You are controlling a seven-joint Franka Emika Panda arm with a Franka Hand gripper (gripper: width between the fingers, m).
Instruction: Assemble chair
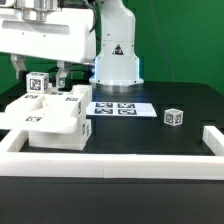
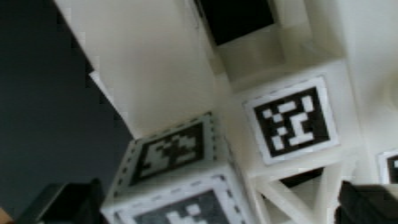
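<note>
The chair point(image 1: 52, 118), a cluster of white tagged blocks, sits on the black table point(image 1: 150, 135) toward the exterior view's left, inside the white rails point(image 1: 110, 161). One small tagged part point(image 1: 38, 84) rises from the top of the cluster. The claw point(image 1: 48, 72) hangs directly above that part, its dark fingers point(image 1: 62, 72) spread wide on either side of it and pinching nothing; whether a finger touches the part cannot be told. In the wrist view the chair point(image 2: 267, 120) fills the picture at close range, with several tags on adjoining faces, and a dark finger point(image 2: 71, 200) shows at the edge.

The marker board point(image 1: 119, 108) lies flat just beside the chair, toward the exterior view's right. A small tagged cube point(image 1: 174, 117) stands alone further right, well apart from the claw. The arm's base point(image 1: 117, 55) stands behind the board.
</note>
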